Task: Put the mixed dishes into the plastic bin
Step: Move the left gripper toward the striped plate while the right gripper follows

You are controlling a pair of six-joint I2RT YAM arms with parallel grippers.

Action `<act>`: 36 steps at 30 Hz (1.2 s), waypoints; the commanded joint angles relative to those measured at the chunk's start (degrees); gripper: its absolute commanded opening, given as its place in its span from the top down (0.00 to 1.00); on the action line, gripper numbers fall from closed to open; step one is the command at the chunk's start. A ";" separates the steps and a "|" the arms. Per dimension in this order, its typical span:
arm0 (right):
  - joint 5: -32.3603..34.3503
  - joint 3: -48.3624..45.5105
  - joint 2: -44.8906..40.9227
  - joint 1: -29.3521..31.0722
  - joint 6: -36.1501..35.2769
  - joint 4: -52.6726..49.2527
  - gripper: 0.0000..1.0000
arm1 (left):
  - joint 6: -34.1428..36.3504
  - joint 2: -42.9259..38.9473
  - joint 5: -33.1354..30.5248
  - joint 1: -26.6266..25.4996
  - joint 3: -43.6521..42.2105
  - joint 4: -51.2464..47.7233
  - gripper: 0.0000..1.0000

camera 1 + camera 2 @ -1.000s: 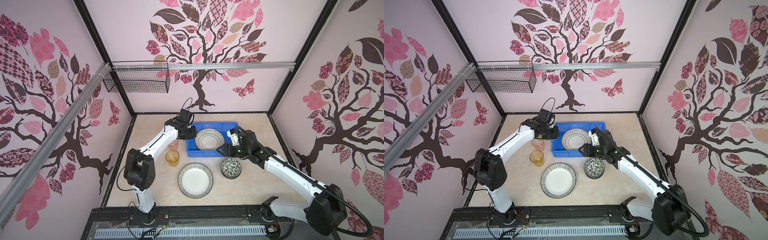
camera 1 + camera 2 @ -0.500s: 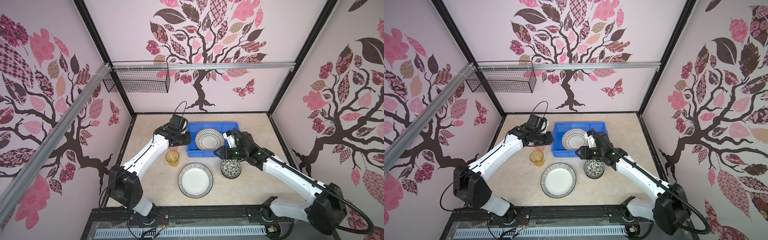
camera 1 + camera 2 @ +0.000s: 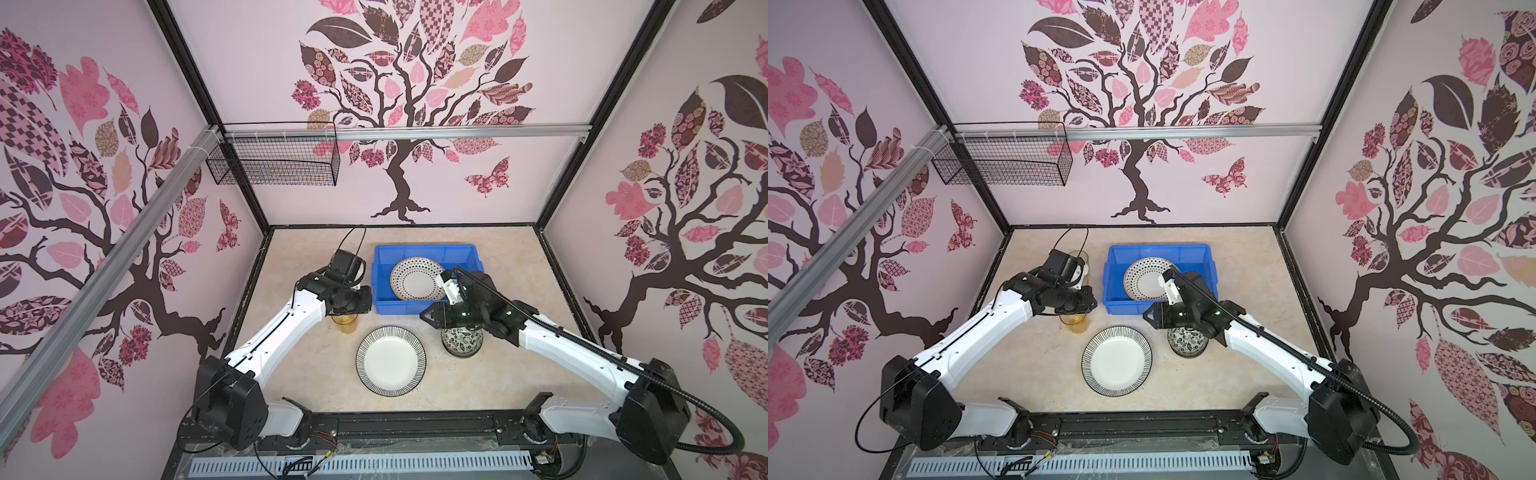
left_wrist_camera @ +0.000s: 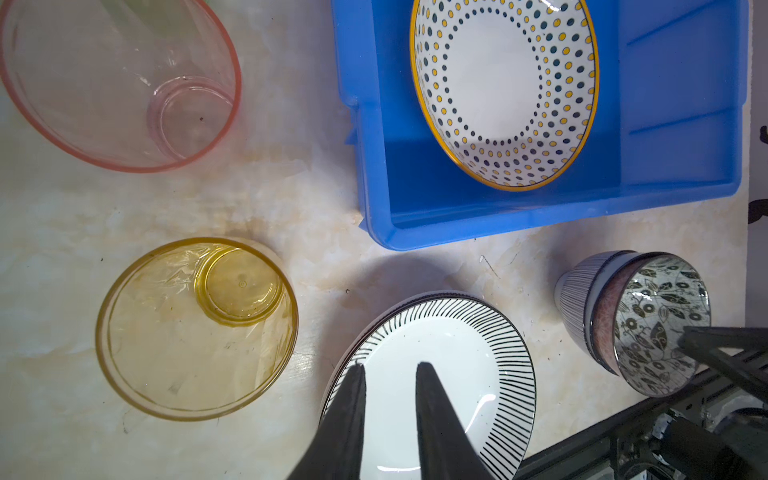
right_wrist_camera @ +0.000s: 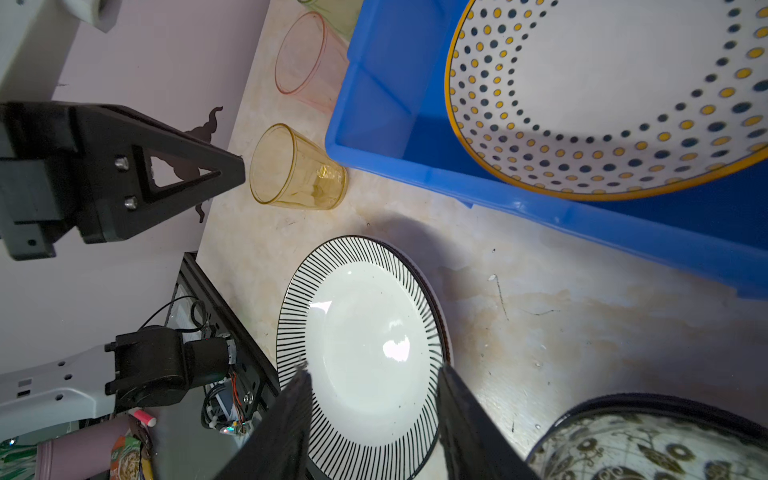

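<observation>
The blue plastic bin (image 3: 465, 253) (image 3: 1113, 270) holds a dotted plate (image 3: 417, 278) (image 4: 505, 87) leaning inside. On the table in front lie a striped plate (image 3: 390, 359) (image 5: 361, 345), a stack of bowls with a floral bowl (image 3: 462, 340) (image 4: 660, 320) on top, and an amber tumbler (image 3: 345, 324) (image 4: 195, 328). A pink tumbler (image 4: 120, 83) (image 5: 309, 62) stands farther back. My left gripper (image 4: 390, 368) (image 3: 363, 300) hangs above the amber tumbler and the striped plate's edge, narrowly open and empty. My right gripper (image 5: 374, 370) (image 3: 426, 316) is open and empty, between bin and striped plate.
A green tumbler (image 3: 1080, 259) stands behind the pink one, left of the bin. A black wire basket (image 3: 274, 162) hangs on the back-left wall. The arms' base rail (image 3: 415, 424) runs along the table's front edge.
My left gripper has drawn back from the bin's left side toward the front, over the amber tumbler. My right gripper has moved left and forward off the bin's rim, its jaws narrowing.
</observation>
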 commanded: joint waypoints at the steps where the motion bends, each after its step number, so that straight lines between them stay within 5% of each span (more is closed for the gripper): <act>1: 1.77 0.19 1.60 1.86 -0.22 -0.07 0.49 | 0.58 -2.47 1.68 -0.17 -2.52 -2.47 0.74; 36: 15.17 3.63 12.56 10.16 -5.57 -7.76 0.64 | -2.22 -9.28 5.64 -1.05 -14.42 -6.40 0.75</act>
